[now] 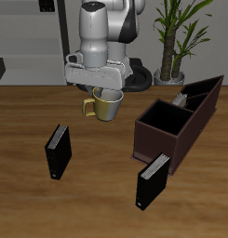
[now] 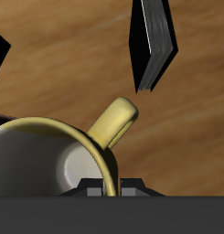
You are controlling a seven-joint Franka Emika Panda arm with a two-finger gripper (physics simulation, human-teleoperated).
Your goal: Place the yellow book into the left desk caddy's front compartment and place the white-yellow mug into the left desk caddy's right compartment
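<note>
The white-yellow mug point(image 1: 108, 109) is upright over mid-table under the arm, its yellow handle point(image 1: 88, 107) turned away from the caddy. My gripper point(image 1: 100, 93) comes down on it from above, shut on the rim beside the handle. In the wrist view the yellowish rim point(image 2: 81, 146) runs between my gripper's point(image 2: 109, 189) fingers, with the handle point(image 2: 116, 123) sticking out. The mug is held up clear of the table. The left desk caddy point(image 1: 160, 144) lies beside the mug; its large square right compartment point(image 1: 162, 124) is empty. The yellow book point(image 1: 183, 99) shows pale in a narrow slot farther back.
Two black books stand upright: one point(image 1: 57, 152) farther from the front edge, away from the caddy, also in the wrist view point(image 2: 152, 46), the other point(image 1: 151, 179) just in front of the caddy's near end. A potted plant point(image 1: 173, 42) stands behind the caddy.
</note>
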